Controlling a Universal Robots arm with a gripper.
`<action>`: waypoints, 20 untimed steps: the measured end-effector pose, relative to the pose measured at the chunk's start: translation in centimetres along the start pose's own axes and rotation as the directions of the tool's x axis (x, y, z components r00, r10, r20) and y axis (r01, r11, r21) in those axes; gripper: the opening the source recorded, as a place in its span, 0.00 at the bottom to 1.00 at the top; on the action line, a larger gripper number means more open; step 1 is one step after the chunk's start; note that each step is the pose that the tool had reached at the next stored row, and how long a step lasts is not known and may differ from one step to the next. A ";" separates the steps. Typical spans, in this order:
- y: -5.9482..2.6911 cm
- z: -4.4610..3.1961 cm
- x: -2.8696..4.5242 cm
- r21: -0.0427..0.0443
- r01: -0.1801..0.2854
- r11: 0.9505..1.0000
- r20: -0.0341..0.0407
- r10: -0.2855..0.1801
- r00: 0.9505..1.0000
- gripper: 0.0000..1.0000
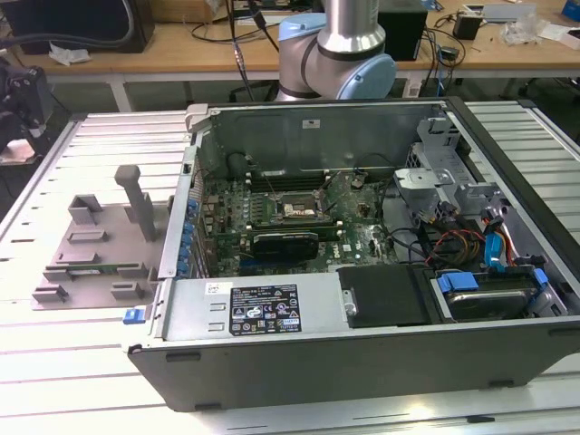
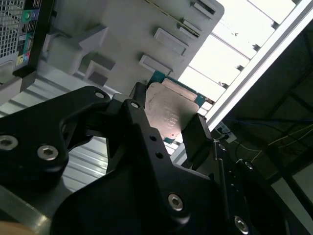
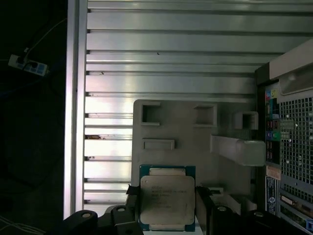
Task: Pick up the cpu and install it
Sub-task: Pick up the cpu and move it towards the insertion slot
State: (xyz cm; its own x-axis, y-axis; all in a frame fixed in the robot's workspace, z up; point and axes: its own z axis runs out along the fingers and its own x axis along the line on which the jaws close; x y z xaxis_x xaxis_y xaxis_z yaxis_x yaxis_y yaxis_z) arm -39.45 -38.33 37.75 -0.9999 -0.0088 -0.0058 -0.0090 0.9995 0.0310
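The jaws are closed on the cpu (image 3: 167, 200), with one black finger (image 3: 202, 201) against each of two opposite edges, so the opening is exactly as wide as the chip. Holding it by the edges leaves the grey metal lid facing up and the underside untouched. I judge that to be the reason for this hold: the chip stays flat and square, as a socket demands.

The cpu hangs over one end of the grey tray (image 3: 186, 132). The tray lies on the slatted counter (image 3: 171, 49) just beside the back of the open case (image 3: 293, 147), probably so that the carry is short.

The first wrist view looks straight down past the fingers. It gives the chip's outline, its green border and how squarely it lines up with the tray's pockets. The second wrist view looks along the jaws at a slant, where the chip seems lifted clear of the tray, with bright counter slats behind it; how high I cannot tell.

The exterior view adds the inside of the case. The socket (image 1: 292, 204) sits on the board there, well apart from the tray, and the arm (image 1: 340, 45) rises behind the case's far wall.
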 end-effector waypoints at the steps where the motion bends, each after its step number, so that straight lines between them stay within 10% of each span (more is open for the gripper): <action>1: 0.00 0.00 0.00 0.000 0.000 1.000 0.000 0.000 1.000 0.54; 7: -0.01 -0.03 -0.21 0.000 0.000 1.000 0.000 0.000 1.000 0.54; 20: -0.07 -0.01 -3.43 0.000 0.000 1.000 0.000 0.000 1.000 0.54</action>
State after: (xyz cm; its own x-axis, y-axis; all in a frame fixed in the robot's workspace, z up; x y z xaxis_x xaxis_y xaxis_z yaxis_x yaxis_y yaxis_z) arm -36.02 -38.37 37.77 -0.9999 -0.0088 -0.0057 -0.0090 0.9995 0.0309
